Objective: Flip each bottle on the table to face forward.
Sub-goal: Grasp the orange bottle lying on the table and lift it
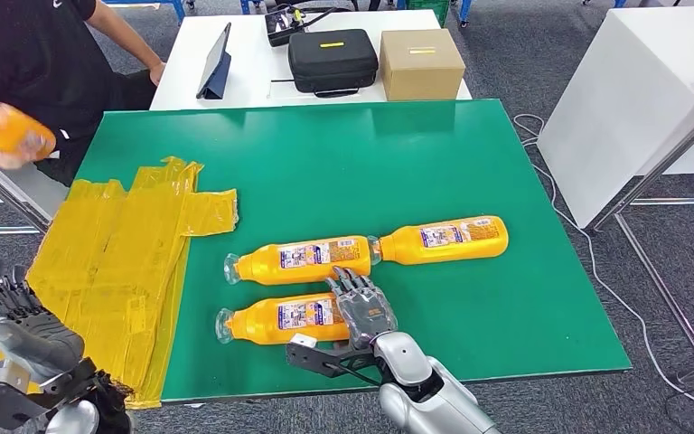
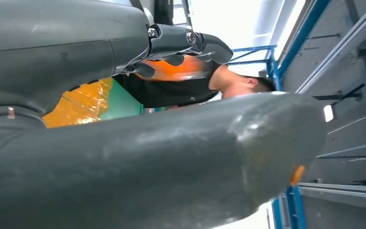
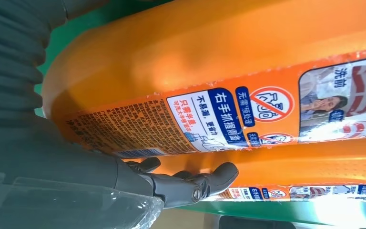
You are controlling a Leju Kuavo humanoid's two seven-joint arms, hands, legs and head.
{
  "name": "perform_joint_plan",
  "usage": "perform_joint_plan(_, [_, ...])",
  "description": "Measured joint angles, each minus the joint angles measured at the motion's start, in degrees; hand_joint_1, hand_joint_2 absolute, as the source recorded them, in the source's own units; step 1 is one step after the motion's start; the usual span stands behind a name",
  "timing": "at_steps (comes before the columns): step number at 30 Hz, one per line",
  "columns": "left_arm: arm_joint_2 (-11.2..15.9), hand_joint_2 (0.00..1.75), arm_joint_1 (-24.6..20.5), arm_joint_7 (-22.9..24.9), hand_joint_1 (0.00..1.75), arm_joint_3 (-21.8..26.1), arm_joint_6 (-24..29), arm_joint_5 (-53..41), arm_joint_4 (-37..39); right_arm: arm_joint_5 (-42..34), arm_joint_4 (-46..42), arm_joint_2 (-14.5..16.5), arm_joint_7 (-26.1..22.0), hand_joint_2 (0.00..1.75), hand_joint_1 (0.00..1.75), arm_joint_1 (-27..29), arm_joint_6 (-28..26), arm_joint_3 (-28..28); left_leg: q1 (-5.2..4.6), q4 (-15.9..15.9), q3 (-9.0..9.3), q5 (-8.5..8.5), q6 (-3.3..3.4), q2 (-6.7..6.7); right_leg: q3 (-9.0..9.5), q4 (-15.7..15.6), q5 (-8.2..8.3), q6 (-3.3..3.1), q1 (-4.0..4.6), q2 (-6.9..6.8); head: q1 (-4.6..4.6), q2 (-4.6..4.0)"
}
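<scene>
Orange nearest bottle (image 1: 280,317) lies under my right hand (image 1: 362,306), whose fingers rest across its base end, grip unclear to me; my left hand (image 1: 9,312) hangs open off the table's edge.

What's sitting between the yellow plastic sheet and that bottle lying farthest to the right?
In the head view, the other two bottles lie between the yellow plastic sheet and the rightmost bottle, with my right hand over them; the rest is bare green mat.
</scene>
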Motion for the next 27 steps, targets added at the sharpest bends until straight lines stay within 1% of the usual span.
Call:
perform_joint_plan(3, [-0.2, 0.00, 0.4, 0.0, 0.00, 0.0, -0.1, 0.0, -1.2, 0.2, 0.4, 0.2, 0.3, 1.75, 0.00, -0.1, 0.2, -0.2, 0.00, 0.0, 0.13, -0.03, 0.00, 0.00, 0.05, 0.0, -0.02, -0.02, 0.01, 0.00, 0.00, 0.00])
perform_joint_plan(6, [-0.4, 0.00, 0.8, 0.0, 0.00, 0.0, -0.1, 0.0, -2.1, 1.4, 0.9, 0.4, 1.6, 1.75, 0.00, -0.2, 2.1, -0.4, 0.00, 0.0, 0.27, -0.04, -0.01, 0.01, 0.22, 0.0, -0.01, -0.01, 0.01, 0.03, 0.01, 0.00])
perform_joint_plan(7, [-0.5, 0.00, 1.0, 0.0, 0.00, 0.0, -0.2, 0.1, -2.4, 1.9, 1.2, 0.4, 1.9, 1.75, 0.13, -0.2, 3.0, -0.4, 0.00, 0.0, 0.35, -0.07, -0.02, 0.02, 0.29, 0.0, -0.01, -0.01, 0.01, 0.08, 0.01, 0.00])
perform_joint_plan(10, [-0.7, 0.00, 1.7, 0.0, 0.00, 0.3, -0.6, 0.6, -3.1, 2.5, 3.2, 0.7, 1.9, 1.75, 1.44, -0.9, 4.8, -0.6, 0.01, 0.0, 0.61, -0.19, -0.12, 0.07, 0.47, 0.0, -0.05, -0.05, 0.01, 0.25, 0.01, -0.01])
perform_joint_plan(11, [-0.8, 0.00, 1.9, 0.0, 0.00, 0.5, -0.7, 0.8, -3.3, 2.6, 4.0, 0.9, 1.6, 1.75, 1.75, -1.2, 5.0, -0.6, 0.01, 0.0, 0.73, -0.24, -0.14, 0.12, 0.55, 0.0, -0.07, -0.08, 0.02, 0.30, 0.00, -0.01])
perform_joint_plan(16, [-1.8, 0.00, 3.0, 0.0, 0.00, 1.4, -0.8, 0.7, -4.3, 2.5, 8.9, 2.1, 0.0, 1.75, 1.75, -3.8, 5.3, -0.8, 0.05, -0.1, 1.25, -0.45, -0.25, 0.31, 1.00, -0.1, -0.20, -0.20, 0.09, 0.43, 0.01, 0.00])
perform_joint_plan(19, [-2.4, 0.00, 3.5, 0.0, 0.00, 1.8, -0.9, 0.7, -4.9, 2.3, 11.6, 3.2, -0.9, 1.75, 1.75, -5.6, 5.4, -0.9, 0.07, -0.1, 1.52, -0.63, -0.19, 0.37, 1.30, -0.1, -0.33, -0.28, 0.13, 0.47, 0.02, 0.00])
perform_joint_plan(27, [-3.3, 0.00, 3.3, 0.0, 0.00, 3.1, -1.7, 1.4, -5.5, 0.9, 16.9, 5.8, -3.6, 1.75, 1.75, -9.7, 6.3, -1.2, 0.08, -0.1, 2.04, -0.55, -0.20, 0.49, 1.75, -0.1, -0.21, -0.35, 0.14, 0.56, 0.00, -0.01])
